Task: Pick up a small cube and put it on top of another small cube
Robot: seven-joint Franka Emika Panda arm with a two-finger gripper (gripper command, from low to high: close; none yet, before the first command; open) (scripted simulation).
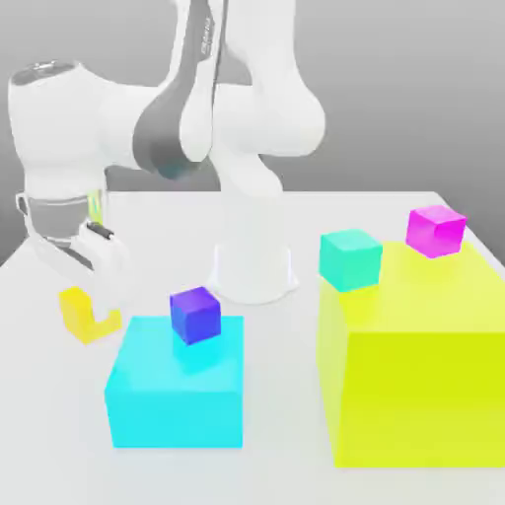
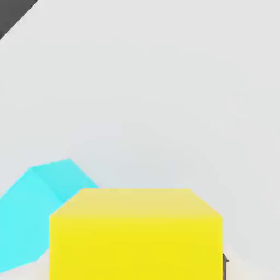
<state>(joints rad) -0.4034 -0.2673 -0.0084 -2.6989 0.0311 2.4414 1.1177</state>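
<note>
The small yellow cube (image 1: pixel 77 312) is low over the table at the exterior view's left, and it fills the near part of the hand view (image 2: pixel 135 235). My gripper (image 1: pixel 96 296) reaches down from the white hand onto it, and one finger covers the cube's upper right corner. The jaws appear closed against the cube's sides. The small teal cube (image 1: pixel 350 258) stands at the far left corner of the huge yellow-green block (image 1: pixel 414 385), well to the right of the gripper.
A small magenta cube (image 1: pixel 436 230) sits on the yellow-green block's far right. A blue-purple cube (image 1: pixel 195 314) rests on the large cyan block (image 1: pixel 176 390), which lies between the gripper and the teal cube and shows beside the yellow cube (image 2: pixel 38 208). The arm's white base (image 1: pixel 253 268) stands behind.
</note>
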